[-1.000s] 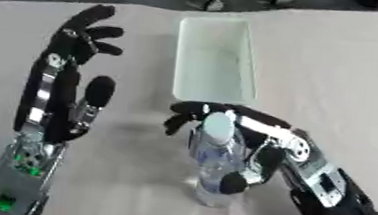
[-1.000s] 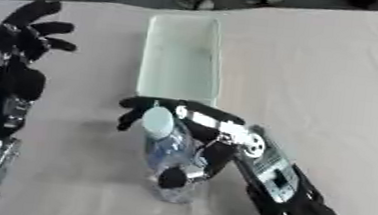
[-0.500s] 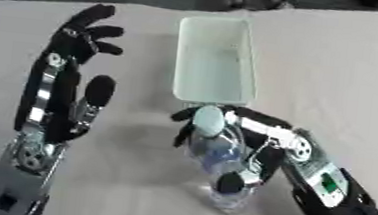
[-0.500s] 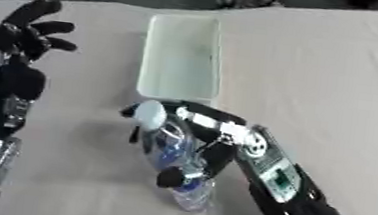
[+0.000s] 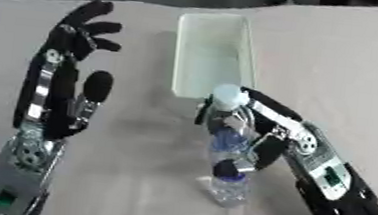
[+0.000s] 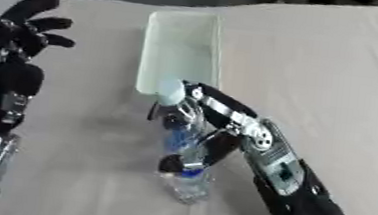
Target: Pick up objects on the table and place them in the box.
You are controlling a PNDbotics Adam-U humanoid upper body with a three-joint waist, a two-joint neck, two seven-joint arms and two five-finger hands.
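A clear plastic water bottle [image 5: 230, 149] with a white cap and a blue label is held upright, its cap near the box's near end. My right hand [image 5: 265, 132] is shut on the bottle, fingers and thumb curled round its middle. The pale green rectangular box [image 5: 212, 51] lies just beyond the bottle, long side running away from me, with nothing seen inside. My left hand [image 5: 64, 86] stands open at the left, fingers spread and pointing away, well apart from bottle and box.
The table [image 5: 337, 70] is covered in a plain light cloth. Dark shapes show at the far edge beyond the table.
The right hand has closed round the bottle and carried it slightly toward the box. The left hand has stayed where it was.
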